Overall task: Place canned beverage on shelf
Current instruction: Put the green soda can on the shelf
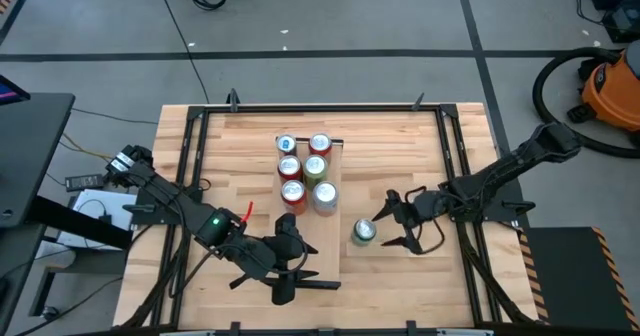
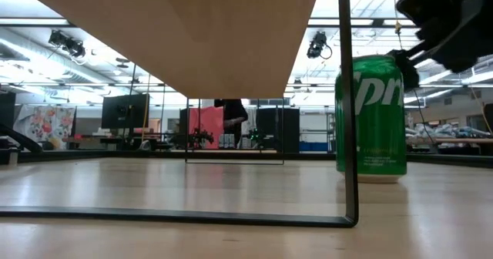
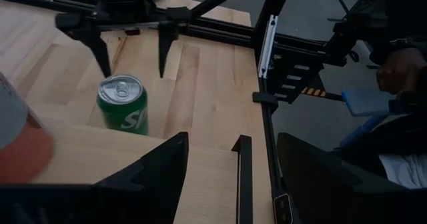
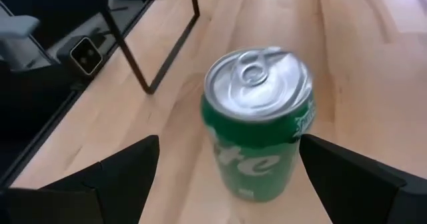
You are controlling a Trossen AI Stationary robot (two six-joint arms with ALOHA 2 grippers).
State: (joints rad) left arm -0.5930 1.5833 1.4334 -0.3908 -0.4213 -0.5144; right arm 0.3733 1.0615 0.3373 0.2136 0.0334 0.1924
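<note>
Right tool (image 1: 385,228) stands spread, straddling the upright green aluminium drink can (image 1: 362,233) on the wooden table (image 1: 400,166), not yet pinching. Six cans already occupy the long light-wood shelf (image 1: 334,191); gripping, lifting and placing remain. Left tool (image 1: 290,261) waits nearby, narrowly parted, empty.

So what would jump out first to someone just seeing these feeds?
The green can standing alone on the table, right of the shelf, with the right hand open and straddling it without yet gripping. Next, the six cans in two rows on the shelf's far end. The left hand waits over the shelf's near end.
</note>
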